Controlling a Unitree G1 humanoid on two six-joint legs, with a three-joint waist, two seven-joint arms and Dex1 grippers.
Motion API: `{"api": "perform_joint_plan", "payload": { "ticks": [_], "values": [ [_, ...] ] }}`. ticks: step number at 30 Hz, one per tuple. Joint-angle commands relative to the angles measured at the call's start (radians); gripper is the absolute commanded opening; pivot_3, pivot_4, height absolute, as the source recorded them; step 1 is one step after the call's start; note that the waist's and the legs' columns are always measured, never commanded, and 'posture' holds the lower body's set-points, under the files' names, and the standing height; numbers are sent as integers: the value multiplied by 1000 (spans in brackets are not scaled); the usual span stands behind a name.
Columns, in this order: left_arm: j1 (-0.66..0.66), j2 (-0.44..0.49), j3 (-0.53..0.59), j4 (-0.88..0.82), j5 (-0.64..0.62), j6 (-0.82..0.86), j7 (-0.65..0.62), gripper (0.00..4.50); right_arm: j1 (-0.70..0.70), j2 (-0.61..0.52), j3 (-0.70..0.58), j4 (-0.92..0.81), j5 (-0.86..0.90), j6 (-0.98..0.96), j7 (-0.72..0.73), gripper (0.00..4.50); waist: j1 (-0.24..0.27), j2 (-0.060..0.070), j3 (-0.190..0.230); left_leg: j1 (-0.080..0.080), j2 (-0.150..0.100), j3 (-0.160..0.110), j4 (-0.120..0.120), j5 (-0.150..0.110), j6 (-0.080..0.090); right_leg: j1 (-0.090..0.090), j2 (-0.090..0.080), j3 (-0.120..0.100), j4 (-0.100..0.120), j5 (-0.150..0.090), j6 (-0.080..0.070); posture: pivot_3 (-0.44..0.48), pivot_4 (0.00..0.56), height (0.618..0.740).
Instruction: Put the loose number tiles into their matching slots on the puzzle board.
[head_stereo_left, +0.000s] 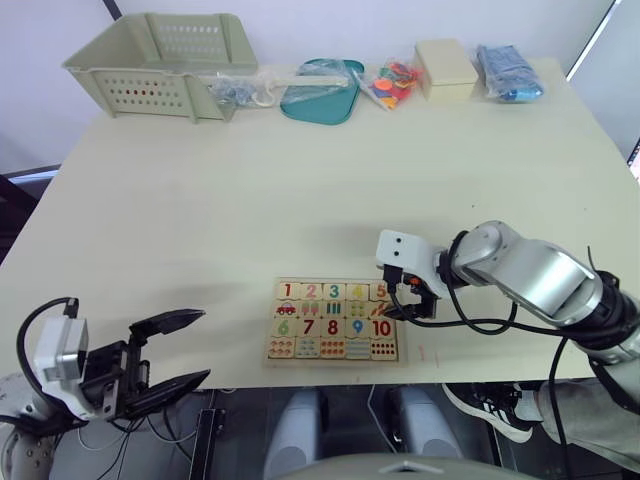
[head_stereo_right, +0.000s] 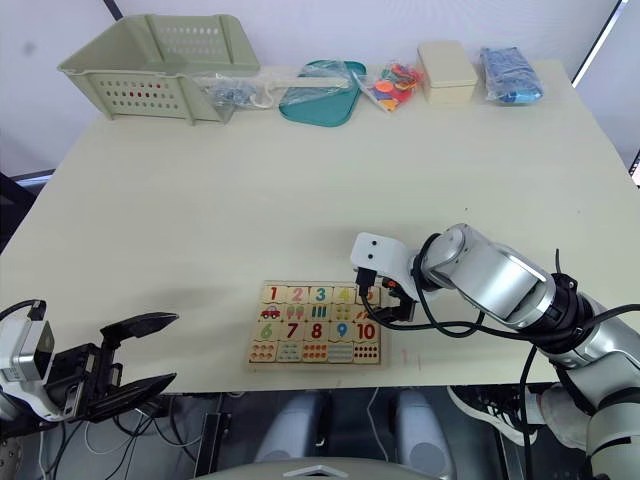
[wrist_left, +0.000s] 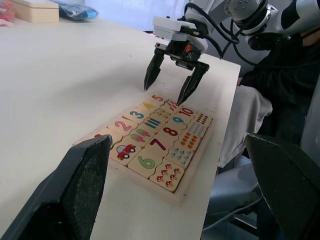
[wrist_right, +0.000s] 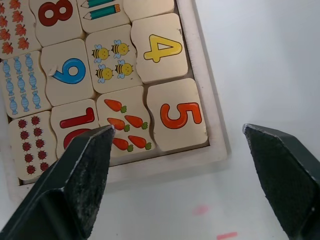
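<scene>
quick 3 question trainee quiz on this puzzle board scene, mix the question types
1. True or false: the 5 tile sits in the top row of the puzzle board.
2. The right pincer is: A) shut on a tile B) open, holding nothing, above the board's corner by the 5 C) resting in the basket.
3. Fill in: the left pincer is ____, off the table's near edge.

Key: 1 true; 2 B; 3 open

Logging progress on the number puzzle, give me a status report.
Right gripper open, poised over tile 5. Left gripper open, off the table edge. Tiles 1 to 5 all seated in the puzzle board. Nothing in the way.
</scene>
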Motion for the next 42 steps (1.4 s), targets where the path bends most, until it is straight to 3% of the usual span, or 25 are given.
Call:
{"api": "perform_joint_plan", "payload": {
  "ticks": [1,6,7,9,11,12,15,18,42],
  "values": [
    [5,6,25,-14,-6,3,-5,4500,67,-6,-163,-38,43,-134,29,4422,2,0,0,0,0,0,0,0,0,0,0,0,0,0,0,0,150,740],
    [0,8,26,-8,-5,5,-7,4500,153,10,-286,11,88,-261,76,4422,0,-1,0,0,0,0,1,0,0,1,0,0,1,0,0,0,150,740],
    [-1,8,26,-7,-5,6,-7,4500,155,18,-297,31,91,-275,82,4199,-2,0,0,1,0,0,1,0,0,1,1,0,1,0,0,0,150,740],
    [-5,10,25,-4,-4,8,-10,4500,151,30,-304,66,91,-290,90,3647,-2,0,0,1,0,1,1,0,0,1,1,1,2,0,0,0,150,740],
    [-11,12,23,-1,-3,10,-12,4500,149,35,-291,99,76,-320,103,2750,-1,0,0,2,0,1,1,0,0,1,2,1,3,0,0,0,150,740],
    [-15,12,22,0,-2,11,-13,4500,149,39,-281,120,66,-331,107,2033,-1,0,0,2,0,1,2,0,0,1,1,1,3,0,0,0,150,740],
    [-21,14,20,2,0,14,-16,4500,155,38,-248,159,34,-373,123,925,0,-1,0,1,0,1,2,0,0,1,1,1,3,0,0,0,150,740],
    [-23,13,21,1,1,16,-17,4500,157,38,-226,187,7,-399,136,156,-1,0,0,1,0,1,2,0,0,1,1,1,3,0,0,0,150,740],
    [-21,9,27,7,9,12,-24,4500,185,57,-166,233,-125,-488,182,156,0,0,0,1,0,1,3,0,0,1,1,1,4,0,0,0,150,740]
  ]
}}
